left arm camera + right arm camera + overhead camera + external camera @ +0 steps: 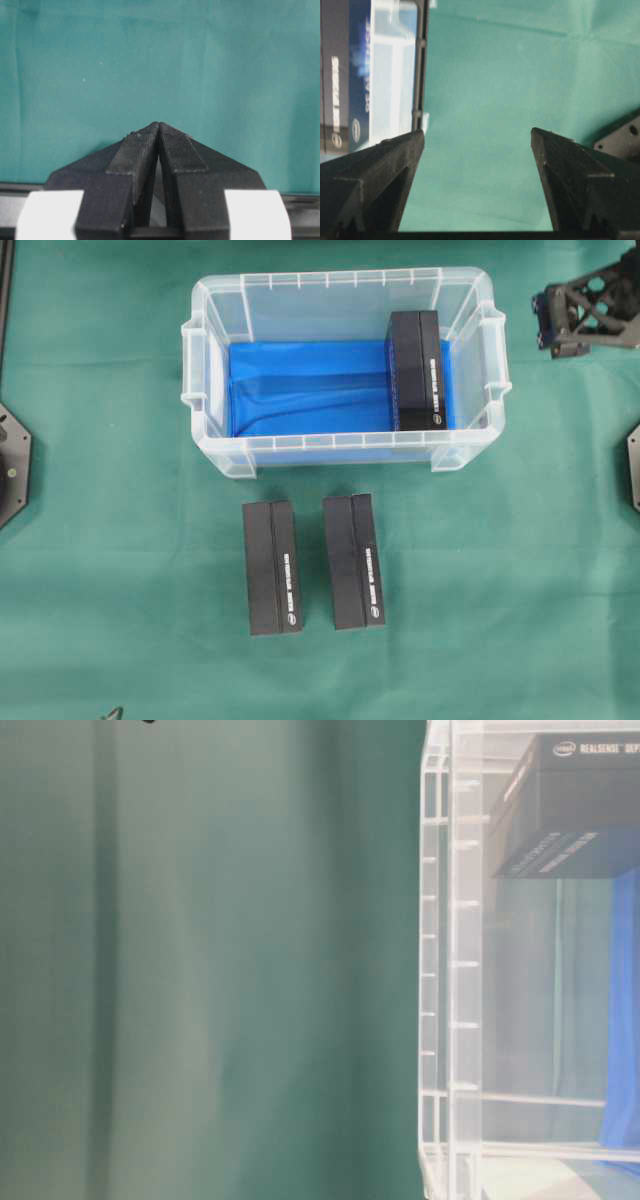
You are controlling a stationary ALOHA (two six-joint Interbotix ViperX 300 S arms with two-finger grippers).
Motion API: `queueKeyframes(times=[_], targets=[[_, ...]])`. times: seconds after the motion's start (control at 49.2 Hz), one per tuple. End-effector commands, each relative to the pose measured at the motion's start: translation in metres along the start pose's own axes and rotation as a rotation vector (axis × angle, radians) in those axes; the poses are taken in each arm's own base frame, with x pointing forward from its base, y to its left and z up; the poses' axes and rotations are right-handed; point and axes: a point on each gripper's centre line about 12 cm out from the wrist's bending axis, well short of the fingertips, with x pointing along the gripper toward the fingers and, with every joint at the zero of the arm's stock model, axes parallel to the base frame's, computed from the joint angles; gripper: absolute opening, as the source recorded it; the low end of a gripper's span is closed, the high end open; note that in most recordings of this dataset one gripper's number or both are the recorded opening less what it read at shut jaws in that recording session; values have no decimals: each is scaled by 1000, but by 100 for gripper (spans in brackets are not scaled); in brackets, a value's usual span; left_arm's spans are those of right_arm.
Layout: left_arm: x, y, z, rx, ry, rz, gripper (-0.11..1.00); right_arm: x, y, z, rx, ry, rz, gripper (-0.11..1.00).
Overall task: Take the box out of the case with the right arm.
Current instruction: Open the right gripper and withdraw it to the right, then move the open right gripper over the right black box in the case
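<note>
Green-clothed table (120,570): approach step. The right tool (477,145), wide open and empty, must reach the box (417,370) at the case's (340,282) three o'clock end.

A robotics lab bench: a surface (120,390) draped in green cloth, black arm mounts at its edges (12,465), and a lattice-frame robot claw (590,310) overhead.

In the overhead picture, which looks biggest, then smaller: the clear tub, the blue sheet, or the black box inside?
1. Clear plastic tub
2. Bright blue sheet lining its bottom
3. Black rectangular box inside, smallest
</note>
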Motion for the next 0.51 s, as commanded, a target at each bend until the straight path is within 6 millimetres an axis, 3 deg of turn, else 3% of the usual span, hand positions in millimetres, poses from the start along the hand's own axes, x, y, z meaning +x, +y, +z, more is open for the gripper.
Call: queueKeyframes(times=[0.0,0.487], targets=[[-3,0,3,-1,-14,1,0,-5,2,3,6,-3,27,86],[-1,0,2,0,-10,1,0,-4,3,1,8,11,24,86]])
